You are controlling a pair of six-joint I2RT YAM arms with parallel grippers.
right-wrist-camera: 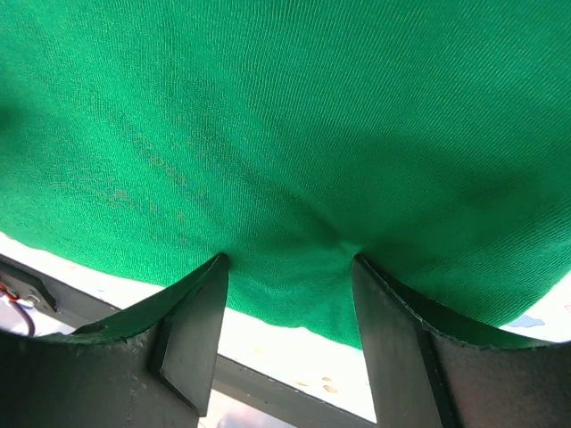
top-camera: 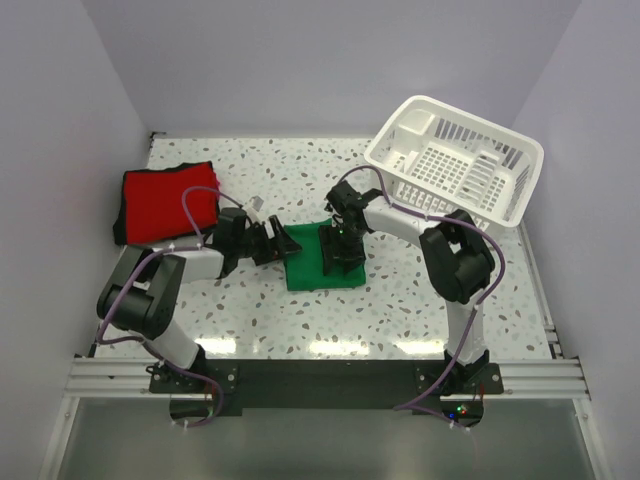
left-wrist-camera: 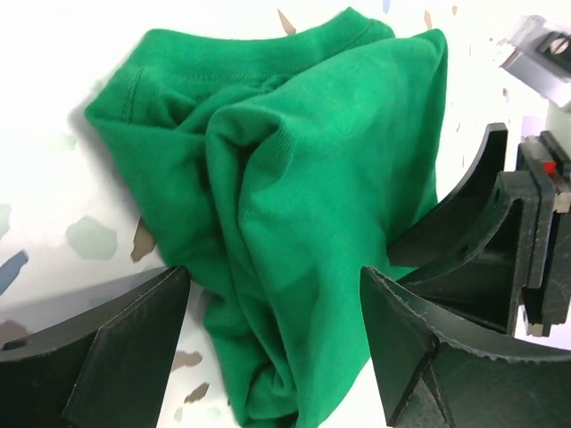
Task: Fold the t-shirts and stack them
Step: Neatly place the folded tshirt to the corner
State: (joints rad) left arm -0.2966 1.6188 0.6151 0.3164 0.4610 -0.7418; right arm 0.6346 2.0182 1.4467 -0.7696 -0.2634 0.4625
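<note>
You see the green shirt (top-camera: 303,272) folded at the middle of the table (top-camera: 420,310); your left gripper (left-wrist-camera: 272,275) stands spread, bunched cloth between its jaws; your right gripper (right-wrist-camera: 289,260) is spread too, tips pressing the shirt; the red shirt (top-camera: 165,200) lies folded far left.

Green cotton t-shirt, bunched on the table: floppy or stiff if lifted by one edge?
Probably floppy: the green cotton t-shirt lies in soft rumpled folds. Likely to unfold when lifted, since its layers sit loose. Pushed, it would probably bunch; it already puckers under the right hand.
</note>
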